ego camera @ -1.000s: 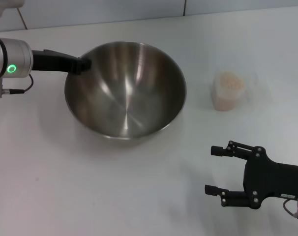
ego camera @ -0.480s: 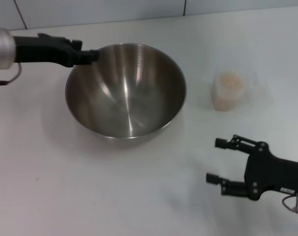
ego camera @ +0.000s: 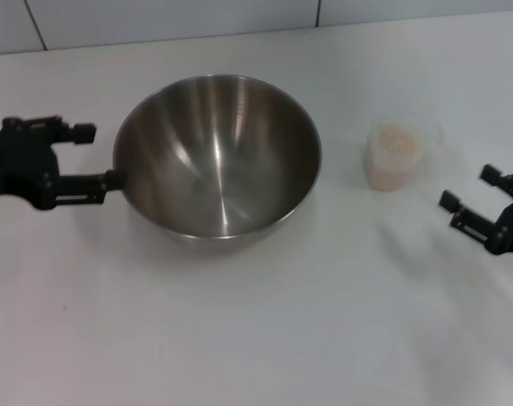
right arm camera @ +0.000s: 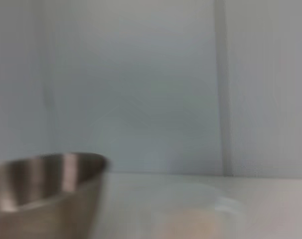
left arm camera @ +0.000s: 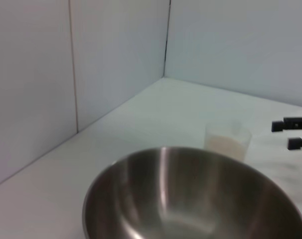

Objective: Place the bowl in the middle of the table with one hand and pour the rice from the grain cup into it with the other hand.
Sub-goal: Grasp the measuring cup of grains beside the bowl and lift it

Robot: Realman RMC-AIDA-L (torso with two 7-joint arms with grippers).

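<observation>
The steel bowl [ego camera: 218,152] stands upright and empty on the white table [ego camera: 239,338], a little left of its middle. My left gripper [ego camera: 97,155] is open just left of the bowl's rim, holding nothing; its nearer finger is close to the rim. The clear grain cup [ego camera: 394,156], holding rice [ego camera: 396,141], stands to the right of the bowl. My right gripper [ego camera: 470,188] is open and empty, to the right of the cup and apart from it. The left wrist view shows the bowl [left arm camera: 191,199], the cup [left arm camera: 227,141] and the right gripper [left arm camera: 293,133]. The right wrist view shows the bowl [right arm camera: 41,184] and the cup [right arm camera: 191,219].
A tiled wall [ego camera: 172,17] runs along the table's far edge. Bare tabletop lies in front of the bowl and between the bowl and the cup.
My left gripper has come off the bowl's far-left rim and drawn back left, open. The bowl has settled flat. My right gripper has moved from the front to beside the cup.
</observation>
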